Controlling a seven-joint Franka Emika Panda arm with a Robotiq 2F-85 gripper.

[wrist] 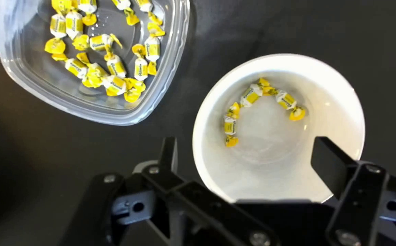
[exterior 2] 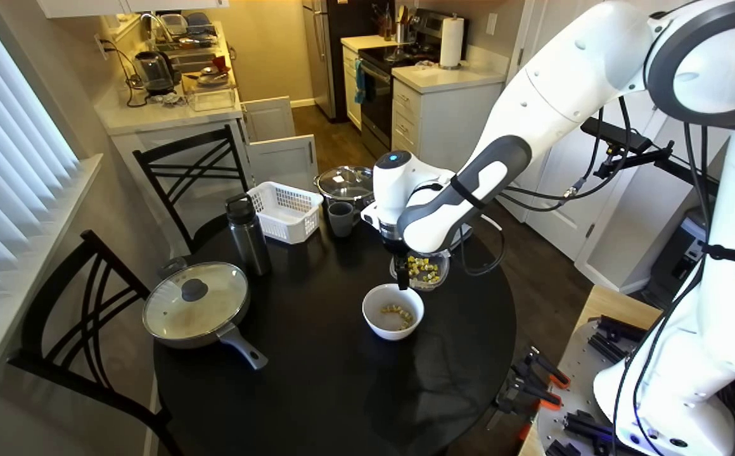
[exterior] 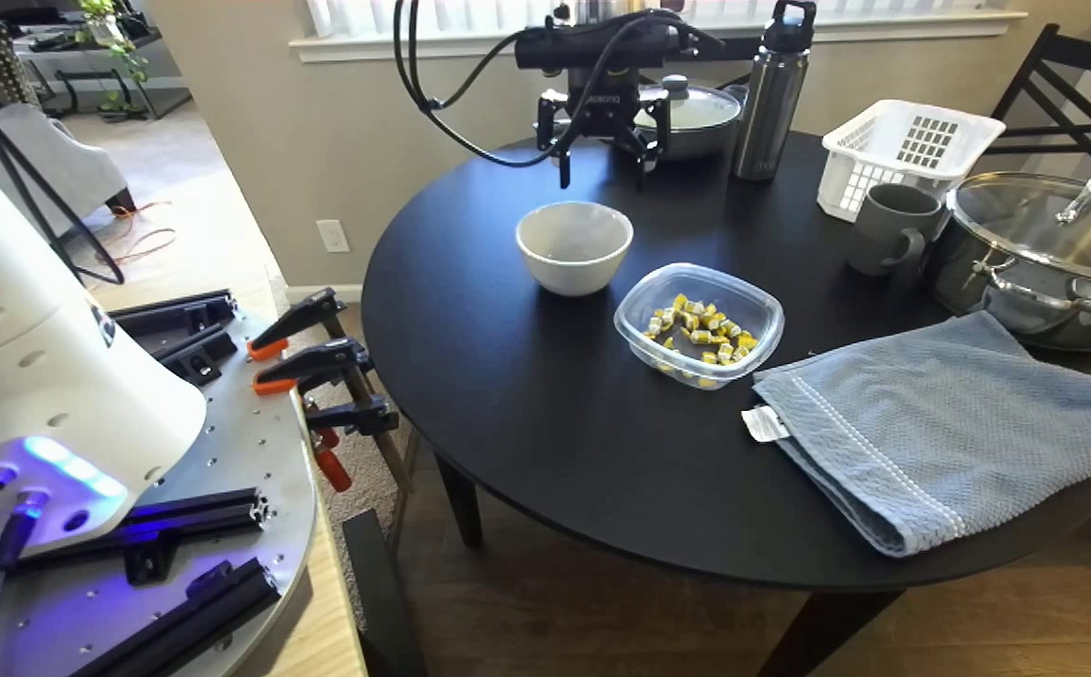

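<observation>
My gripper (exterior: 604, 174) is open with nothing between its fingers. It hangs above the white bowl in the wrist view (wrist: 247, 153) and apart from the table. The white bowl (exterior: 572, 275) stands upright; it also shows in the wrist view (wrist: 203, 140). It holds 3 yellow-and-white wrapped candies (wrist: 251, 95) along its inner wall. A clear plastic container (exterior: 771, 329) sits beside the bowl, also seen in the wrist view (wrist: 116, 118). Several more wrapped candies (wrist: 116, 85) lie in it. In an exterior view the gripper (exterior 2: 402, 282) partly covers the container.
The round black table (exterior: 545, 432) also bears a blue-grey towel (exterior: 959, 423), a steel pot (exterior: 1025, 291), a grey mug (exterior: 893, 226), a white basket (exterior: 851, 174), a steel bottle (exterior: 771, 113) and a lidded pan (exterior 2: 196, 304). Chairs (exterior 2: 89, 342) stand at the table.
</observation>
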